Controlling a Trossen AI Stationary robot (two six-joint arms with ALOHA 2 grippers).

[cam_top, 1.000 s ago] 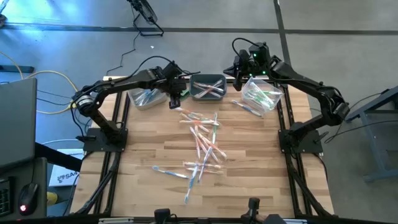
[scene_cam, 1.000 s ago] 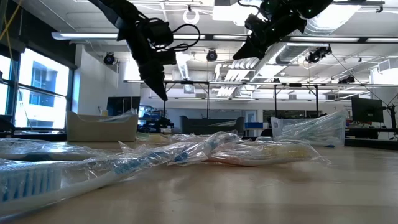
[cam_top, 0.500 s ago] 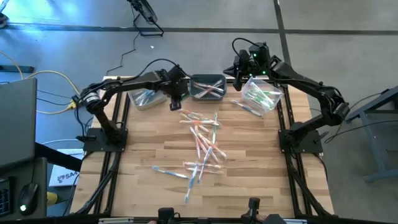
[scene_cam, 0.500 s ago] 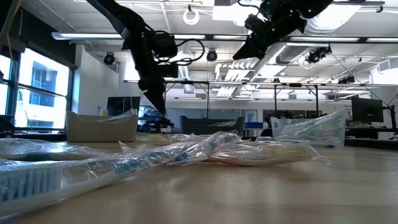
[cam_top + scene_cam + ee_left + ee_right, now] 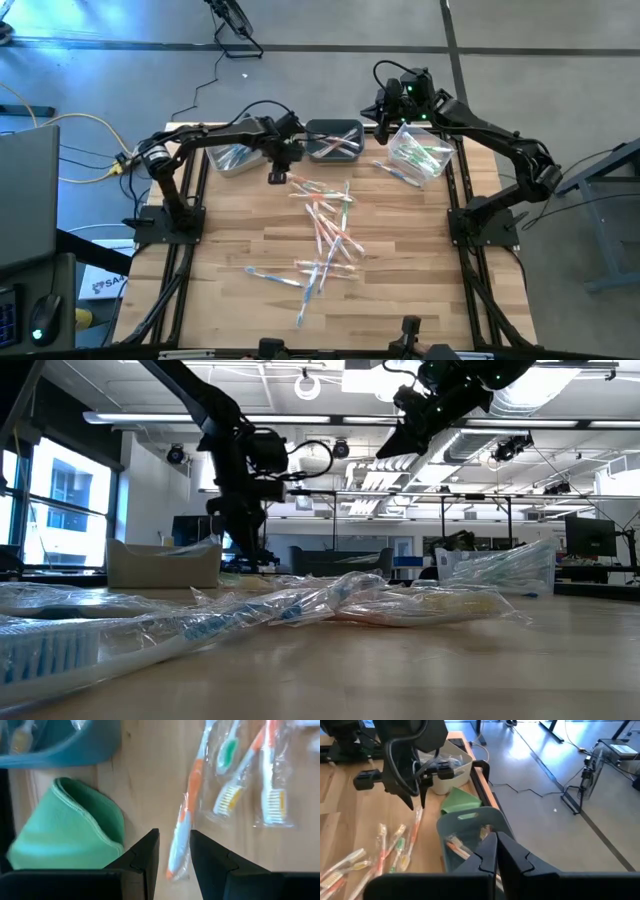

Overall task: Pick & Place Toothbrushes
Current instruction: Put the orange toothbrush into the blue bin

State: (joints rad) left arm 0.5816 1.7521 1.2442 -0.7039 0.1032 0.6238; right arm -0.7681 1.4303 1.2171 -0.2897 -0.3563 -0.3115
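1. A wooden bench [image 5: 400, 250] carries a loose scatter of toothbrushes [image 5: 325, 235] in clear wrappers across its middle, and three bins stand along its far edge.
2. The middle bin [image 5: 334, 140] is grey-blue and already holds a few toothbrushes. The bins either side also hold some, so sorting looks partly done, with most brushes left on the bench.
3. The left claw [image 5: 277, 177] is low over the bench, just in front of the gap between the left bin and the middle bin. Its fingers point down and stand partly open, a narrow gap between them, holding nothing.
4. In the left wrist view, an orange toothbrush [image 5: 184, 827] lies on the wood with its handle end in line with the gap between the fingers [image 5: 142, 857]. It sits at the far edge of the scatter, likely why it was chosen. The fingertips do not touch it yet.
5. A folded green cloth [image 5: 70, 827] lies beside that brush, close to the left claw and next to the middle bin.
6. The right claw [image 5: 496, 851] hangs above the middle bin, fingers pressed together and empty. It appears to be waiting there.
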